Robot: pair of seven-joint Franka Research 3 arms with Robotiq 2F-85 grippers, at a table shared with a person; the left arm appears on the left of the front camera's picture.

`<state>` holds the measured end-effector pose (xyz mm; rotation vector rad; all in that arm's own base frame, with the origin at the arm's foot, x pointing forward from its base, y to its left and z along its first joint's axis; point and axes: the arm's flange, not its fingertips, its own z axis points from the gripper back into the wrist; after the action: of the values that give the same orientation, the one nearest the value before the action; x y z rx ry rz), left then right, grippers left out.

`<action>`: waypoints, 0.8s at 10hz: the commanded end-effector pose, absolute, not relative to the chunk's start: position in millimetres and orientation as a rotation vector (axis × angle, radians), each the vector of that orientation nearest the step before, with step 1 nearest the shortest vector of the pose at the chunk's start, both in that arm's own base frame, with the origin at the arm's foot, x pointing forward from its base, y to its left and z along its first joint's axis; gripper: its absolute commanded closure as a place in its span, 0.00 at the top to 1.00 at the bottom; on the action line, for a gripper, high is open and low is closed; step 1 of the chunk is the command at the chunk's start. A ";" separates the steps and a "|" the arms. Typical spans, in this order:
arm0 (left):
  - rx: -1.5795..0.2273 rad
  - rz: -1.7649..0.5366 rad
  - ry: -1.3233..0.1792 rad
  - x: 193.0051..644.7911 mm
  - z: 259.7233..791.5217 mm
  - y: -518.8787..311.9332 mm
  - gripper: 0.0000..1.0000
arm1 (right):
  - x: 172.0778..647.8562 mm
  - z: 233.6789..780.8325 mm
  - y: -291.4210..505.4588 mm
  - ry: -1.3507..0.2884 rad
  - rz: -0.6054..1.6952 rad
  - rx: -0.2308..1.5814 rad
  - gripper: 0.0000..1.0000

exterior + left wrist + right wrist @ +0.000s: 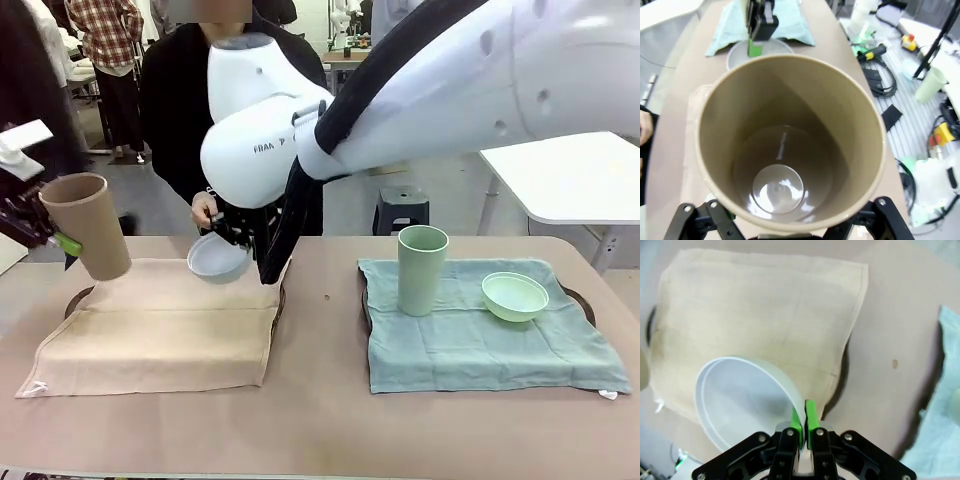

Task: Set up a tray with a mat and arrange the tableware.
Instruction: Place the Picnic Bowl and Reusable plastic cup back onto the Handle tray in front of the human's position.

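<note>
At frame left, the left gripper point(62, 243) clamps the tilted tall tan tapered cup point(88, 226); at centre, the right gripper point(804, 421) pinches the small round white bowl point(742, 401) by its rim.

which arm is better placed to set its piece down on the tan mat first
Probably the right: its gripper pinches the white bowl low over the tan mat. The left gripper holds the tan cup tilted at the mat's edge.

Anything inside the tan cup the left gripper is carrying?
Nothing: looking down into the tan cup from the left wrist, its walls and shiny bottom are bare. The left gripper holds it by the outside, tilted above the beige mat. The cup covers the mat directly beneath.
</note>
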<state>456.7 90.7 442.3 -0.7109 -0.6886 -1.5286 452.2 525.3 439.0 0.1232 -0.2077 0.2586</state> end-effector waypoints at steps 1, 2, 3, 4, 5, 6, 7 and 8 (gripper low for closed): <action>-0.752 -1.478 -0.720 473.0 422.5 87.8 0.85 | 461.9 436.4 529.8 -0.162 0.205 0.186 0.04; -0.711 -1.529 -0.689 456.7 442.3 90.7 0.85 | 452.2 439.0 525.3 -0.208 0.259 0.123 0.04; -0.711 -1.529 -0.689 456.7 442.3 90.7 0.85 | 452.2 439.0 525.3 -0.208 0.259 0.123 0.04; -0.711 -1.529 -0.689 456.7 442.3 90.7 0.85 | 463.1 421.2 526.2 -0.176 0.236 0.143 0.04; -0.740 -1.506 -0.680 464.2 422.4 90.2 0.85 | 470.9 412.2 527.0 -0.153 0.264 0.134 0.04; -0.745 -1.517 -0.673 469.7 413.4 85.1 0.85 | 476.9 404.9 528.1 -0.159 0.288 0.151 0.04; -0.757 -1.530 -0.677 472.6 404.9 81.2 0.85 | 483.6 394.6 530.4 -0.165 0.309 0.170 0.04; -0.755 -1.558 -0.700 474.5 397.8 78.1 0.85 | 489.7 382.3 532.6 -0.175 0.325 0.173 0.04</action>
<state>469.8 81.3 403.5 -0.7664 -0.6579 -1.5223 480.7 529.5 388.1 0.1371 -0.1670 0.2939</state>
